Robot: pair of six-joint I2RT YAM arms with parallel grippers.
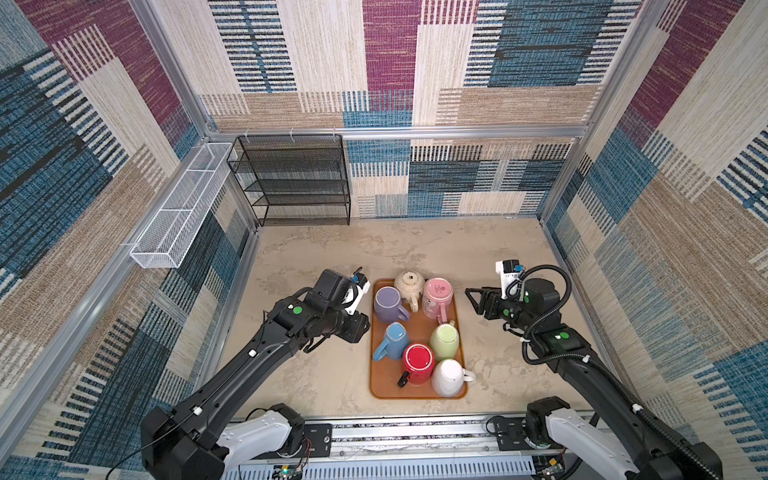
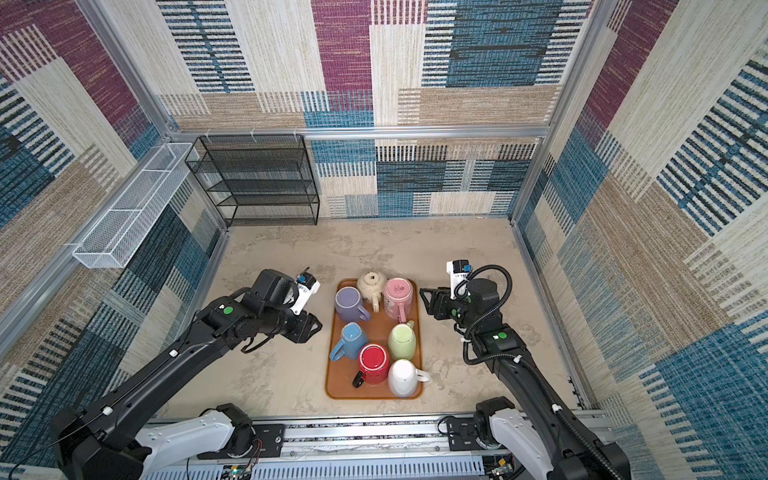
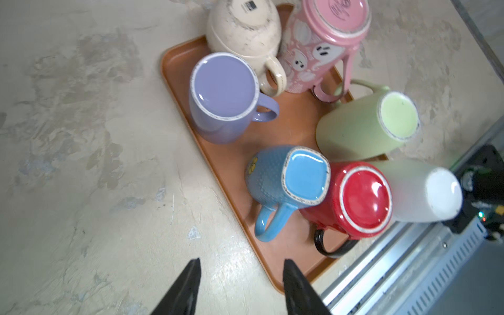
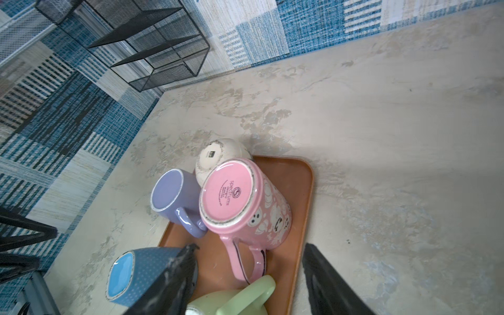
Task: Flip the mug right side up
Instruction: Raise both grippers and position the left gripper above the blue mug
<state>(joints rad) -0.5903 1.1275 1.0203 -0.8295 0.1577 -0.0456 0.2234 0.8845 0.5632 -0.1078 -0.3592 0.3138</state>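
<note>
Patchwork walls (image 1: 390,62) (blue, maroon), mesh shelf (image 1: 299,183)

Left gripper (image 3: 242,261): your jaws stand apart, nothing between them.
Right gripper (image 4: 249,246): your jaws stand apart, nothing gripped.

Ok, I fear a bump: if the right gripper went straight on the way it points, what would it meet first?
Most likely the upside-down pink mug, probably its handle, which lines up between the open fingers in the right wrist view. The right gripper is beside the tray; its height is hard to judge.
</note>
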